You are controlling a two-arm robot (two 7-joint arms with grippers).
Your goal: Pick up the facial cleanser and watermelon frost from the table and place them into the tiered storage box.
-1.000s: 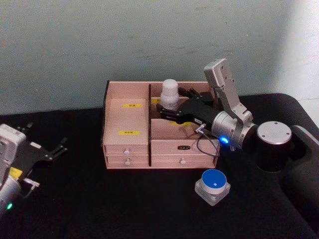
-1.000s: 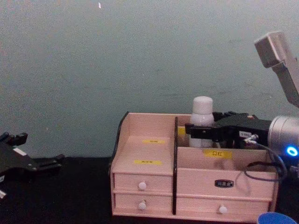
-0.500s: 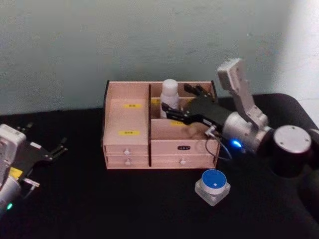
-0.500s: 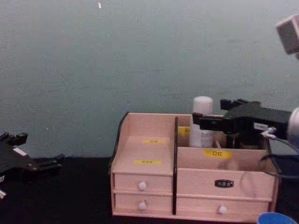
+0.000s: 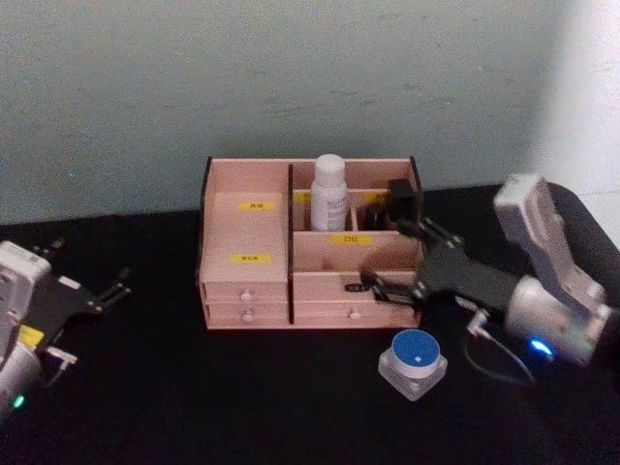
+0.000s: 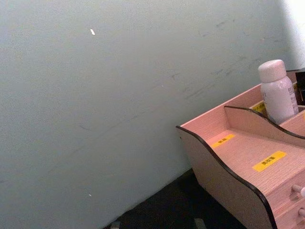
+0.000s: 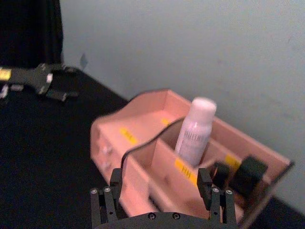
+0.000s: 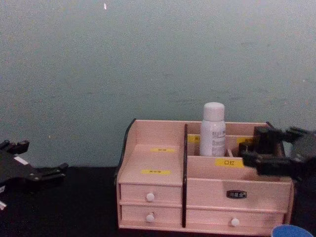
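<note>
Facial cleanser [image 5: 329,194] stands upright inside the tiered storage box [image 5: 254,174], in the rear compartment just to the right of the dark middle divider, and its white cap rises above the back wall of the box. Nothing grips it. You see the right gripper [image 5: 397,260] in front of the right half of the box, near the drawers, with its fingers spread wide and nothing between them; whether the lower finger touches the drawer front, you cannot tell from the head view. The watermelon frost [image 5: 414,362] sits on the black table [image 5: 242,407] in front of the right corner of the box, near this gripper but apart from it, with its blue lid facing up. A small dark object [image 5: 399,194] stands in the rear compartment at the right end of the box. The left gripper [image 5: 89,266] rests far at the left over the table, well apart from the box, with fingers open and empty.
</note>
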